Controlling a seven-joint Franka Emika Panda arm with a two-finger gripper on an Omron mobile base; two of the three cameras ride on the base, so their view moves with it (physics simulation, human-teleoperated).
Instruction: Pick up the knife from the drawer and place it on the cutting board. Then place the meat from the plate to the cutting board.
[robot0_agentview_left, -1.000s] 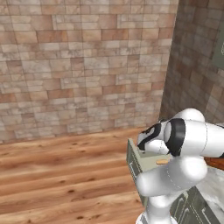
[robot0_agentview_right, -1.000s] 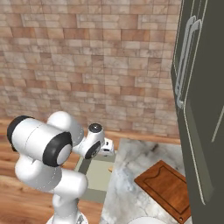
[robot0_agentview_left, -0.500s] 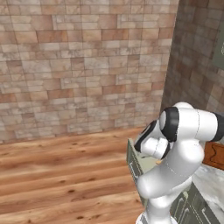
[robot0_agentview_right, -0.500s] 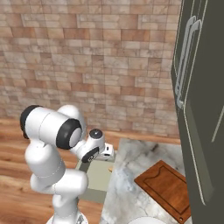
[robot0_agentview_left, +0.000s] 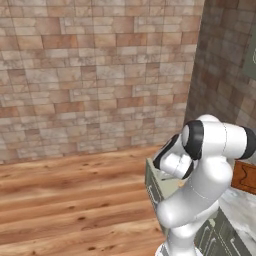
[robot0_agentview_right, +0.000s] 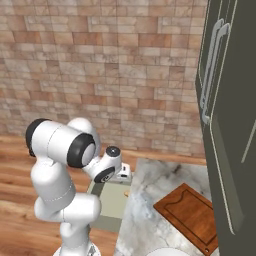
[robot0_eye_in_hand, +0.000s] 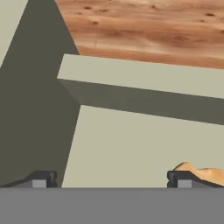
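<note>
**White arm folded down over the open drawer**

White and dark-jointed, the robot arm (robot0_agentview_right: 65, 185) rises from its base, bends sharply at a high elbow and reaches forward and down, so that the wrist hangs low over the pulled-out drawer. In the right base view the two-finger gripper (robot0_agentview_right: 121, 175) sits at the near edge of the grey-veined marble counter (robot0_agentview_right: 150, 200), pointing down into the wide sage-green drawer with the pale green inside (robot0_agentview_right: 111, 202). In the left base view the wrist hides the fingers, and the drawer's front panel (robot0_agentview_left: 152, 187) shows just below the forearm.

The hand view looks along the fingers at the drawer's flat pale floor (robot0_eye_in_hand: 131, 144), its raised wall and the brown plank floor (robot0_eye_in_hand: 144, 30) beyond. The two dark fingertips (robot0_eye_in_hand: 41, 178) stand far apart at the bottom of that view, spread as wide as they go, with nothing between them.

Just beside the right-hand tip lies the light tan wooden handle of the small kitchen knife (robot0_eye_in_hand: 199, 173), on the drawer floor. So little of it is visible that its long axis and the way the blade points cannot be told.

The flat rectangular reddish-brown wooden cutting board (robot0_agentview_right: 190, 215) with the groove near its edge lies on the counter, well apart from the gripper. A sliver of the round white plate (robot0_agentview_right: 167, 251) shows at the bottom edge, near the board's closer corner. A tall dark-green cabinet (robot0_agentview_right: 230, 110) with long bar handles stands beside the counter.
</note>
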